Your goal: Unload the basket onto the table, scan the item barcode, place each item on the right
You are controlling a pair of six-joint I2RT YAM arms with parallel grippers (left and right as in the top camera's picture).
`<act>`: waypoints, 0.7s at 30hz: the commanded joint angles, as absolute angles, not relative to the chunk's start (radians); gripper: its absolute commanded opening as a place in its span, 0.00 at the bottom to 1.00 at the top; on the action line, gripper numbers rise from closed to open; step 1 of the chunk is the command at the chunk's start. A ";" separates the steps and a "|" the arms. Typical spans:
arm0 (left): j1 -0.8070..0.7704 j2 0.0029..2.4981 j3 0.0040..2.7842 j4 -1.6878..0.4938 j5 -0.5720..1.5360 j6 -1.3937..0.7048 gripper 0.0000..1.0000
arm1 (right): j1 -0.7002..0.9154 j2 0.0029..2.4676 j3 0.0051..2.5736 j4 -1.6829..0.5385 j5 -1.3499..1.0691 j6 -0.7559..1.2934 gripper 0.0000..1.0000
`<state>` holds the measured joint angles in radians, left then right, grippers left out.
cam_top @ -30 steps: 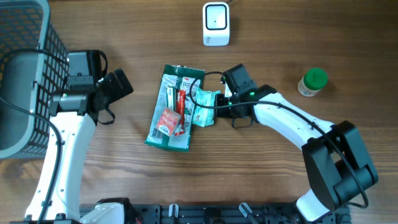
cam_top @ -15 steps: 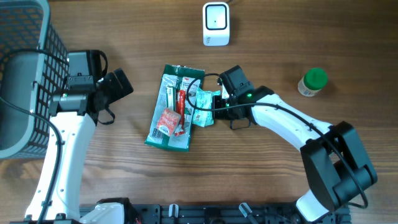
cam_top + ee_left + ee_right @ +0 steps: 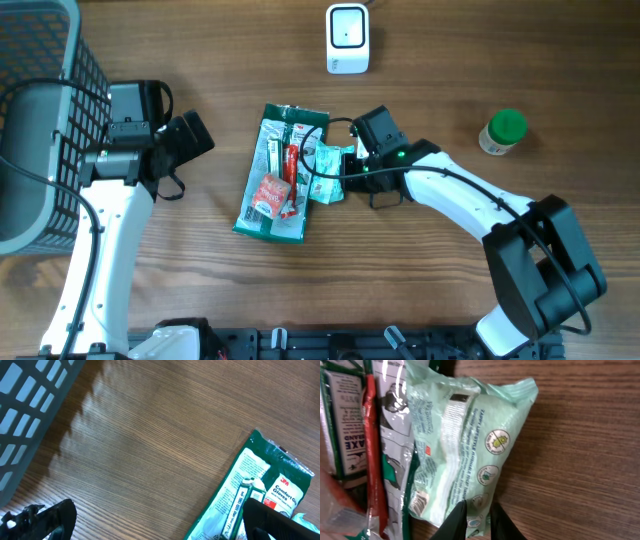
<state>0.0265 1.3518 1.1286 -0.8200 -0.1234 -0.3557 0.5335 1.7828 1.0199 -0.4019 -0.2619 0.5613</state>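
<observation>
Clearly the pick-up step is in hand, and the scan itself is not yet begun. The packet of wipes [image 3: 465,445], pale green, lies flat on the wooden surface [image 3: 450,60], its left edge touching or overlapping the larger pack of gloves [image 3: 278,175]. The scanner [image 3: 347,38] stands well apart from it, at the far edge.

The right arm [image 3: 450,190] reaches in from the right, and in its wrist view the jaws sit almost together with only a thin gap between them, right at the packet's near edge. Whether they pinch the wrapper or merely touch it I cannot tell. The left arm [image 3: 110,210] waits beside the basket [image 3: 30,60] with its jaws spread wide and nothing between them.

By my judgement the next move calls for a sure hold on the packet's rim, since the soft, slippery wrapper may slide out of a shallow pinch. Then comes a lift clear of the gloves without dragging them along, and a carry toward the scanner. I cannot make out a barcode on the upward face, so the packet will probably need turning so that the printed bars face the scanner's window.
</observation>
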 commanded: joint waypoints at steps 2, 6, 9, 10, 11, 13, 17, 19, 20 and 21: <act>0.031 1.354 1.134 -0.821 -0.132 -0.344 1.00 | 0.534 1.795 0.952 -0.349 -0.271 0.633 0.19; 0.031 1.354 1.134 -0.820 -0.132 -0.344 1.00 | 0.534 1.795 0.941 -0.332 -0.289 0.656 0.18; 0.031 1.354 1.134 -0.821 -0.132 -0.345 1.00 | 0.534 1.795 0.941 -0.326 -0.294 0.657 0.16; 0.031 1.354 1.134 -0.820 -0.133 -0.345 1.00 | 0.534 1.795 0.941 -0.326 -0.294 0.657 0.16; 0.031 1.354 1.134 -0.820 -0.132 -0.344 1.00 | 0.534 1.795 0.941 -0.325 -0.294 0.658 0.16; 0.031 1.354 1.134 -0.820 -0.132 -0.345 1.00 | 0.534 1.795 0.941 -0.323 -0.294 0.657 0.16; 0.031 1.354 1.134 -0.820 -0.133 -0.345 1.00 | 0.529 1.794 0.942 -0.321 -0.293 0.651 0.12; 0.031 1.354 1.134 -0.820 -0.133 -0.345 1.00 | 0.520 1.793 0.943 -0.325 -0.295 0.646 0.08; 0.031 1.354 1.134 -0.820 -0.133 -0.344 1.00 | 0.513 1.790 0.944 -0.329 -0.303 0.632 0.08; 0.031 1.354 1.134 -0.820 -0.132 -0.344 1.00 | 0.501 1.788 0.946 -0.331 -0.327 0.602 0.07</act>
